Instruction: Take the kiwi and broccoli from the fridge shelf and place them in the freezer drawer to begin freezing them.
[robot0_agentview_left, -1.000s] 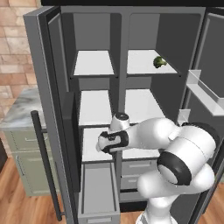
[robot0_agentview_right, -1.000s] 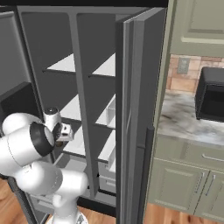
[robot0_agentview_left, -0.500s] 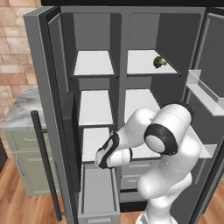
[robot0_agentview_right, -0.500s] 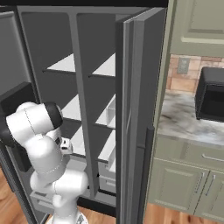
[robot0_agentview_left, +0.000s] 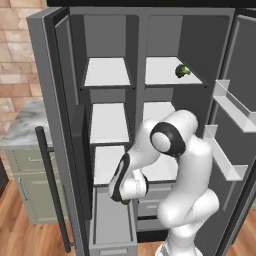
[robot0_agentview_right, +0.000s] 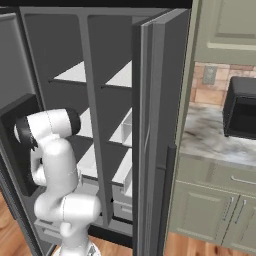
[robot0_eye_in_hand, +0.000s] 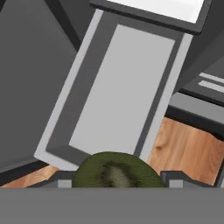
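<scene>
Standing open below the wide white fridge shelf (robot0_agentview_left: 172, 72), the long, deep grey freezer drawer (robot0_eye_in_hand: 124, 89) sits pulled out under the hand, evidently so the fruit can drop straight in. The dark two-finger gripper (robot0_eye_in_hand: 114, 177) is clamped on the brownish-olive oval kiwi (robot0_eye_in_hand: 116, 170) above it, while the bright-green bumpy broccoli (robot0_agentview_left: 182, 71) waits on the top right shelf. No readable writing anywhere.

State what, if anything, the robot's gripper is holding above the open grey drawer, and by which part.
The gripper holds the brownish-olive oval kiwi, pinched across its sides between the two fingers, over the long grey freezer drawer.
</scene>
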